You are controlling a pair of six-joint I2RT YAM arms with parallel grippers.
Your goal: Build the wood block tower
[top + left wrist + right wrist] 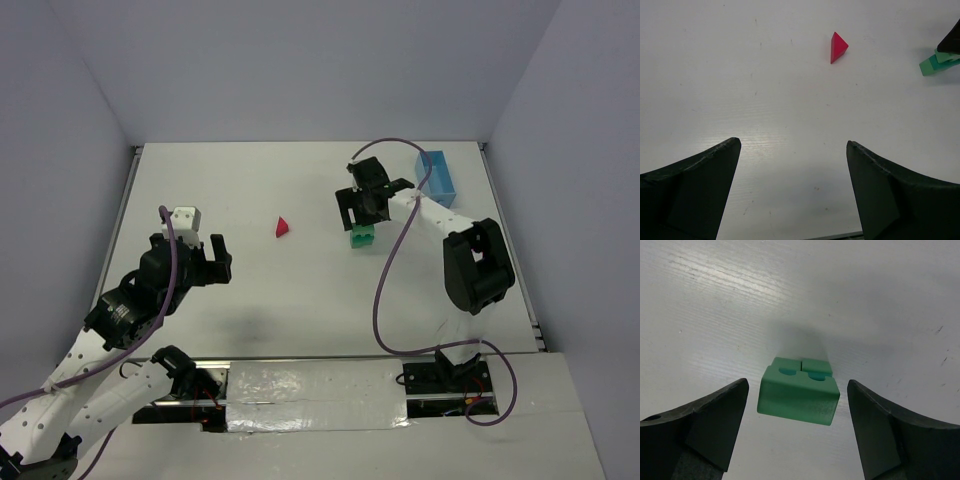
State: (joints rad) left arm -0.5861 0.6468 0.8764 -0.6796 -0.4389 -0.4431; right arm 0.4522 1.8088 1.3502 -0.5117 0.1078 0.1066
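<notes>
A green stack [362,237] stands at the right middle of the table: a rectangular green block [796,401] lies across two green cubes [816,365]. My right gripper [361,213] hovers right above it, open, its jaws either side of the top block [797,386] with a gap on each side. A red triangular piece [283,227] lies alone at the table's middle, also in the left wrist view [838,47]. My left gripper [216,260] is open and empty [793,144], well short of the red piece. The stack shows at that view's right edge [935,63].
A light blue rectangular tray [436,178] stands at the back right, behind the right arm. The right arm's purple cable [385,280] loops over the table in front of the stack. White walls enclose the table on three sides.
</notes>
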